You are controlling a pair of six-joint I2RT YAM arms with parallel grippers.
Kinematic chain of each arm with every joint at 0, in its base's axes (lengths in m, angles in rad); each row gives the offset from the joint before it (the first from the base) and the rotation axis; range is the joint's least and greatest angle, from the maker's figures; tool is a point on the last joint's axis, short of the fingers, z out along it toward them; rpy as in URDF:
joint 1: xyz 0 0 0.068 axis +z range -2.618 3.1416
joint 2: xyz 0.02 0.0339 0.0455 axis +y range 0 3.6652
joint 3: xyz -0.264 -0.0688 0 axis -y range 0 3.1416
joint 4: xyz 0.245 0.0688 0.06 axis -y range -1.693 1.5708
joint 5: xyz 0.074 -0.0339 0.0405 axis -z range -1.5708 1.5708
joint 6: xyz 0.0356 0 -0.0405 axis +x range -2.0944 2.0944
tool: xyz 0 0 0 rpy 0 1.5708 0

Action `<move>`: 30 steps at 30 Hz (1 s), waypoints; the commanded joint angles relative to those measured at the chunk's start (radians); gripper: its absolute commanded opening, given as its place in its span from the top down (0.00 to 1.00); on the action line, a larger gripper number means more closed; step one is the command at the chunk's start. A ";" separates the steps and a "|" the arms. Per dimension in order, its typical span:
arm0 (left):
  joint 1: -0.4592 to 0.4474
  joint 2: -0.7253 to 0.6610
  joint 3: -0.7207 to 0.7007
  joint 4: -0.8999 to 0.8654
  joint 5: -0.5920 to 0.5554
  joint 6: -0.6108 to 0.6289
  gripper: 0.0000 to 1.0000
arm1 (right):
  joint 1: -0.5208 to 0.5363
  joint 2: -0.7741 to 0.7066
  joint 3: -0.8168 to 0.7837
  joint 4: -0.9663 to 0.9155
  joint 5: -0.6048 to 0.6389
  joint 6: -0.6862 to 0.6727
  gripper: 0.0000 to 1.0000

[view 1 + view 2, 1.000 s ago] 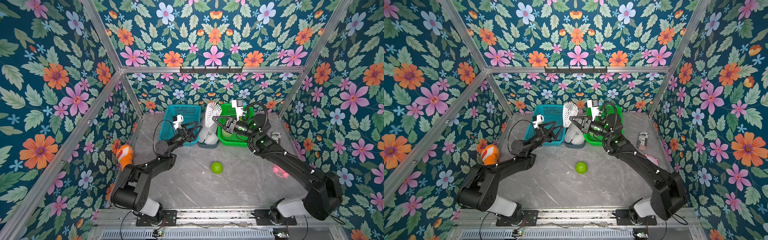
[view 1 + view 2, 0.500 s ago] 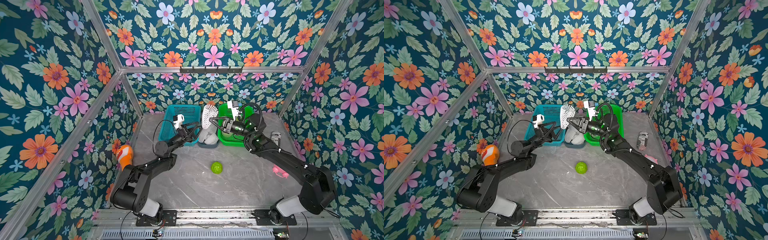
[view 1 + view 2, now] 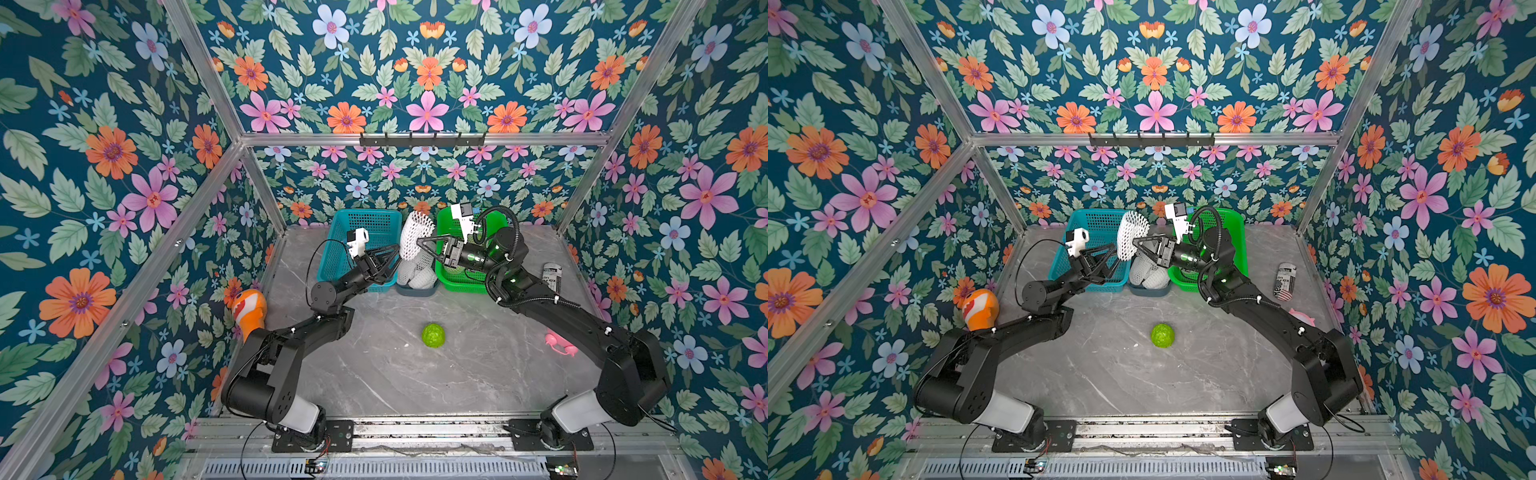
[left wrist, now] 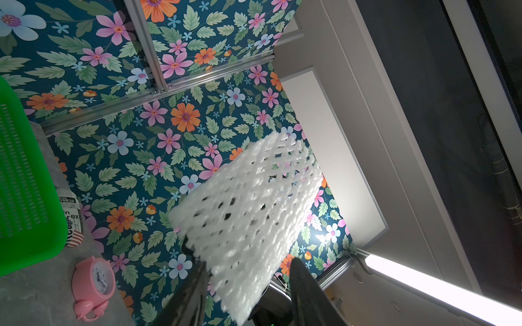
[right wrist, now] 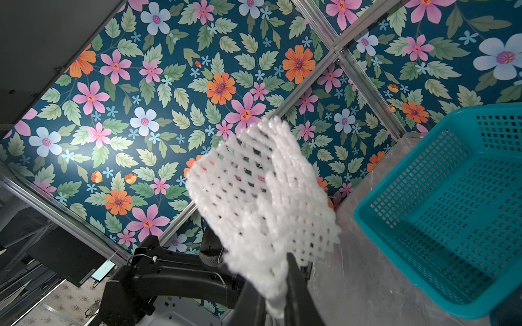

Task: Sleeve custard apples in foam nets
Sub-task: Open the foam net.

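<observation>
The foam net (image 3: 412,232) is held aloft with its long axis nearly upright. Its lower end is pinched between the pressed-together fingers of the right gripper (image 3: 419,243), and its mesh body rises above those tips. The left gripper (image 3: 395,255) faces it from the opposite side, jaws part-spread astride the net's lower edge with a sliver of gap at one finger, so I judge it the arm to take the free side. The custard apple (image 3: 433,335) lies on the table well below both grippers, back toward the arm bases and about midway between them.
</observation>
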State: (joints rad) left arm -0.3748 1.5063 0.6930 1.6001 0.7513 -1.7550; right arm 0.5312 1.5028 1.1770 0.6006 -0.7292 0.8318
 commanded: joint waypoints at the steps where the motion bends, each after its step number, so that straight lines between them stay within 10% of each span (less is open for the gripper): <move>1: 0.000 0.000 -0.002 0.119 0.010 -0.006 0.59 | 0.000 -0.020 0.000 -0.052 0.017 -0.061 0.85; 10: 0.000 0.022 -0.007 0.119 0.017 -0.012 0.88 | 0.010 -0.059 0.009 -0.173 0.059 -0.175 0.85; 18: -0.003 0.017 0.004 0.118 0.041 -0.021 0.54 | 0.019 -0.046 0.006 -0.129 0.097 -0.156 0.86; 30: -0.021 0.022 -0.013 0.119 0.047 -0.023 0.59 | 0.025 -0.058 -0.001 -0.107 0.156 -0.148 0.86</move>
State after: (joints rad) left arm -0.3954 1.5288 0.6811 1.6005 0.7872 -1.7767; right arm 0.5552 1.4555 1.1767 0.4671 -0.5922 0.6861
